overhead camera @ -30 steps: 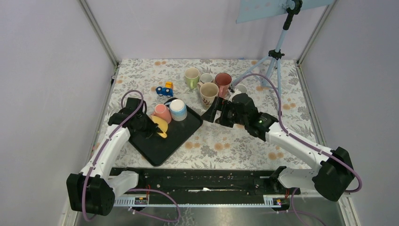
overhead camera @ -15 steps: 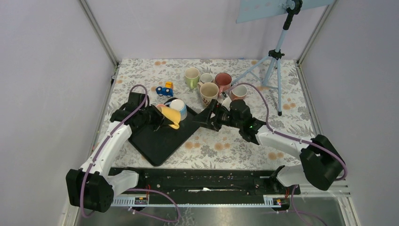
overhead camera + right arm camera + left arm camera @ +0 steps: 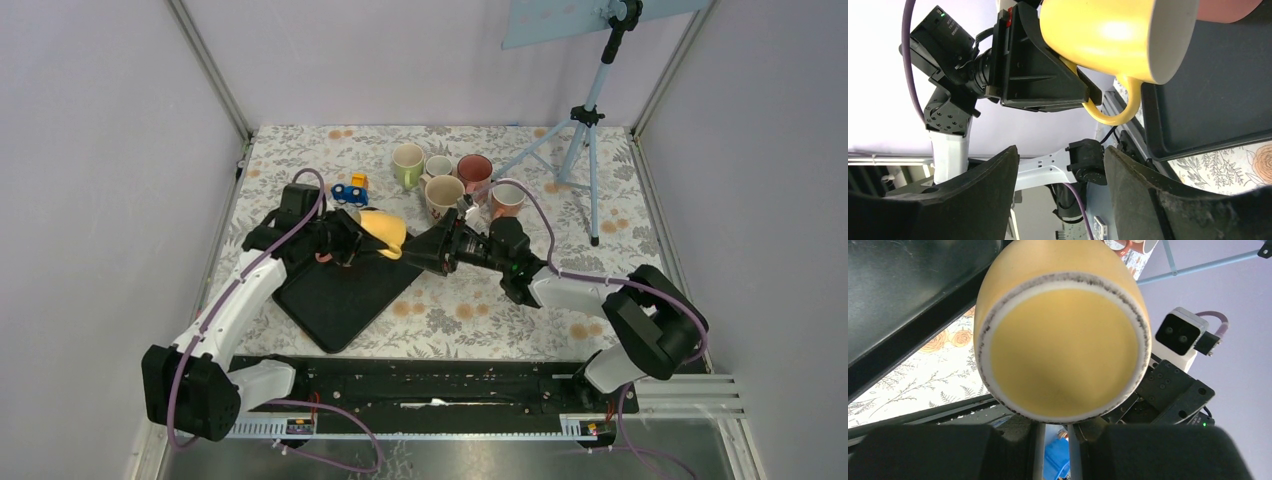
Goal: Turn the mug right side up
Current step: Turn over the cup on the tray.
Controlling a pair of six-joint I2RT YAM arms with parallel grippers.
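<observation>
The yellow mug (image 3: 386, 232) hangs tipped on its side over the far right corner of the black tray (image 3: 340, 300). My left gripper (image 3: 352, 240) is shut on its handle (image 3: 1113, 107). In the left wrist view the mug (image 3: 1063, 340) fills the frame with a round, pale-ringed end toward the camera, above my left gripper (image 3: 1055, 427). My right gripper (image 3: 428, 250) sits just right of the mug, pointing at it. In the right wrist view that gripper (image 3: 1060, 155) stands open with nothing between its fingers, and the mug (image 3: 1108, 35) is above them.
Several upright mugs cluster at the back: green (image 3: 407, 163), red (image 3: 474, 170), beige (image 3: 444, 193) and one by the right arm (image 3: 507, 197). A blue toy car (image 3: 349, 191) lies behind the tray. A tripod (image 3: 585, 115) stands at the back right. A pink mug's edge (image 3: 1228, 10) shows over the tray (image 3: 1208, 100).
My left arm has lifted the yellow mug off the tray and carried it right and back. My right gripper has reached left toward it, its jaws narrowing.
</observation>
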